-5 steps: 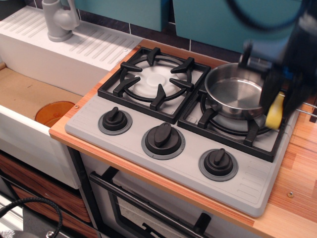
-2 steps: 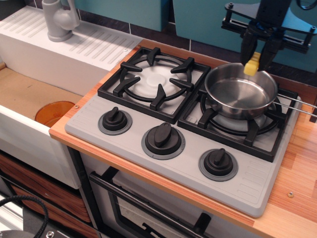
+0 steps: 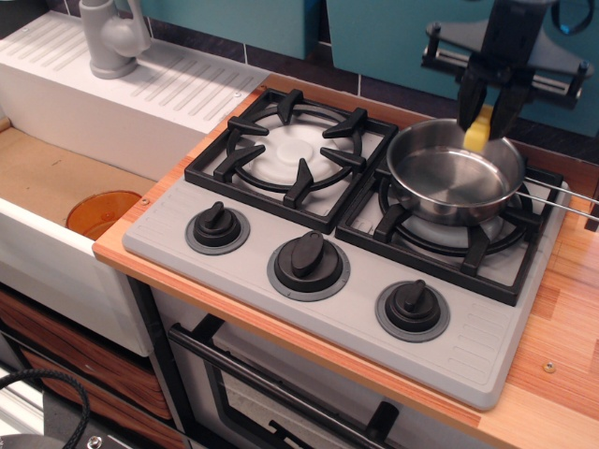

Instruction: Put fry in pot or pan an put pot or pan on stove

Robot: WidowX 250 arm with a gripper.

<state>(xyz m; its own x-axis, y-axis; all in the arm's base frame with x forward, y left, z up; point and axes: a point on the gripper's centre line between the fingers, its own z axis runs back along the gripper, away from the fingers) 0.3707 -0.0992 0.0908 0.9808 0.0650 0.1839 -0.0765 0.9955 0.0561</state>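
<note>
The shiny steel pan sits on the right burner grate of the grey stove, its wire handle pointing right. My gripper hangs over the pan's far rim and is shut on the yellow fry. The fry points down, its lower end just above or at the pan's back edge. The fingers are black and close on both sides of the fry.
The left burner grate is bare. Three black knobs line the stove's front. An orange disc lies in the sink at left. A grey faucet stands at the back left. Wooden counter at right.
My gripper carried the fry from the pan's right side up to above its far rim, then lowered it slightly toward the pan.
</note>
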